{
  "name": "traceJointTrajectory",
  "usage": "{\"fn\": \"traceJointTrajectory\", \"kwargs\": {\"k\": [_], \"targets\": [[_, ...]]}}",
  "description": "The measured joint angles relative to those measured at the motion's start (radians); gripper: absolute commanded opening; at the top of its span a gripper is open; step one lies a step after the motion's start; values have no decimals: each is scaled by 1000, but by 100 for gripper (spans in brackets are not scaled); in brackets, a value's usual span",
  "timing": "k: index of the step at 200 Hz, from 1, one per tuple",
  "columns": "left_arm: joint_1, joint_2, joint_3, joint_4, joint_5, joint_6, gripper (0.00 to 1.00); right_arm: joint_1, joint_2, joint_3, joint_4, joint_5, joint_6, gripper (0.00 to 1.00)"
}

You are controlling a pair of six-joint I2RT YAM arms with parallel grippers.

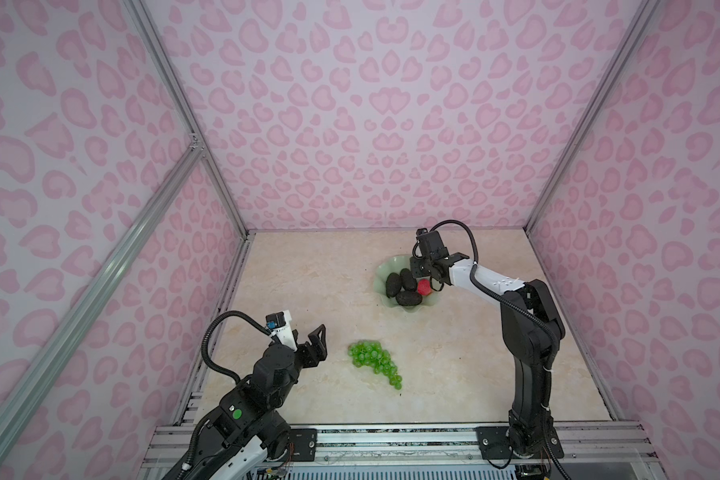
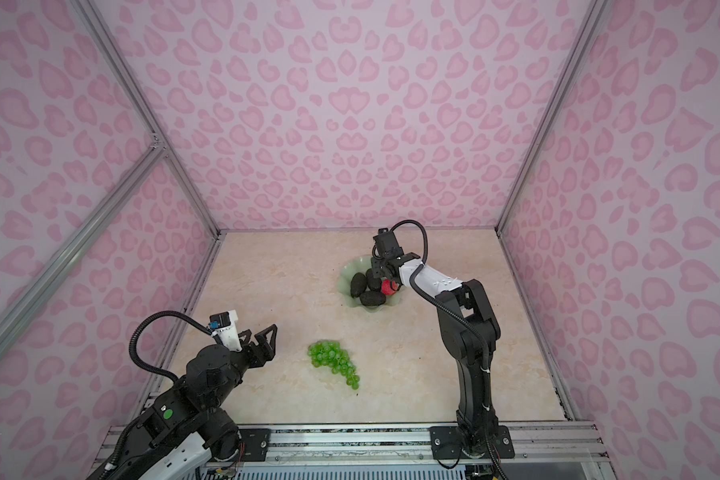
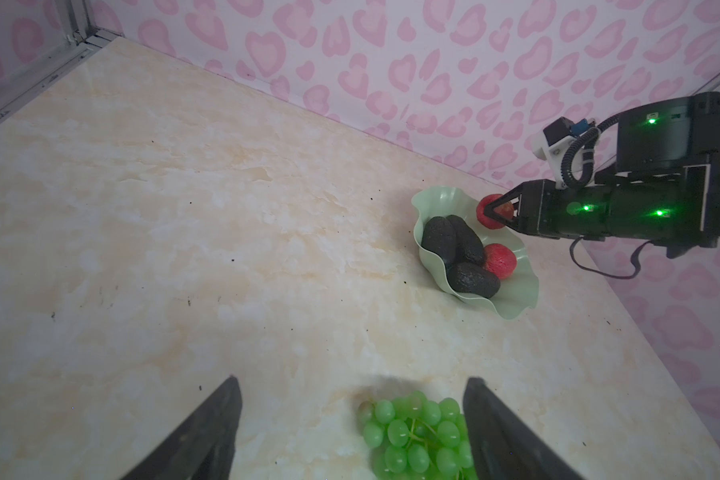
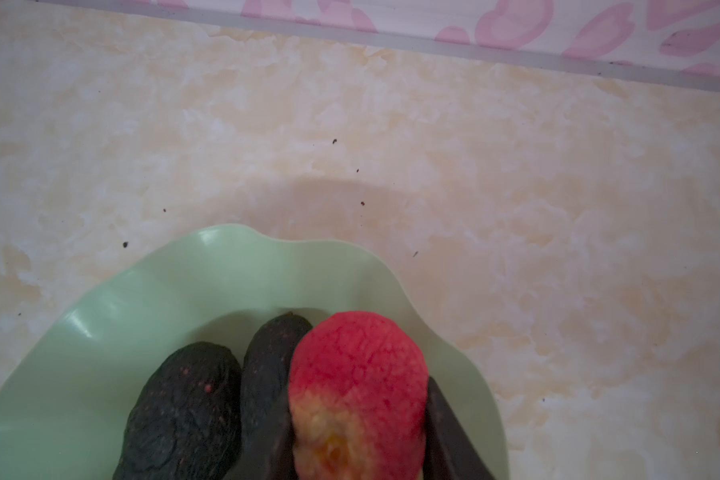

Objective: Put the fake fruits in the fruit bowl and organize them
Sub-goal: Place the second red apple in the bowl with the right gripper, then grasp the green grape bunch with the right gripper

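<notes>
The pale green fruit bowl (image 1: 385,272) (image 2: 347,275) (image 3: 512,305) (image 4: 100,316) stands at the back right. Three dark avocados (image 1: 393,285) (image 2: 372,298) (image 3: 472,280) (image 4: 184,403) and one red fruit (image 1: 423,286) (image 3: 500,259) lie in it. My right gripper (image 1: 418,274) (image 3: 493,210) (image 4: 358,409) is shut on a second red fruit (image 3: 486,214) (image 4: 358,365) with a yellowish patch, held over the bowl's far side beside the avocados. The green grapes (image 1: 373,359) (image 2: 333,359) (image 3: 416,432) lie on the table. My left gripper (image 1: 319,345) (image 2: 267,338) (image 3: 352,380) hangs open just left of them, not touching.
Marble-look tabletop (image 1: 308,282) enclosed by pink patterned walls (image 1: 371,124) with metal frame posts (image 1: 184,104). A metal rail (image 1: 391,436) carrying both arm bases runs along the front edge.
</notes>
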Motion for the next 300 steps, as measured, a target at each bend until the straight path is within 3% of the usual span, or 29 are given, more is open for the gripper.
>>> {"fn": "traceJointTrajectory", "kwargs": {"k": [29,84,102,131,152,177,202,258,300], "targets": [[0,1,0,0,8,0,84,0,26,17,-19,-2,1,62],[0,16,0,1,27,9,85,9,-114,-54,-10,-27,14,69],[0,18,0,3,31,10,85,31,-249,-185,24,-55,24,74],[0,16,-7,7,31,16,85,98,-497,-526,192,-220,56,86],[0,5,-8,6,31,20,85,200,-639,-774,333,-319,75,89],[0,-5,-13,7,33,27,85,330,-713,-959,504,-385,73,90],[0,-6,-13,8,34,27,85,400,-676,-1028,637,-395,50,90],[0,-7,-17,8,50,23,85,443,-450,-983,830,-435,57,88],[0,-12,-17,8,52,20,85,450,-296,-898,890,-475,86,76]]}}
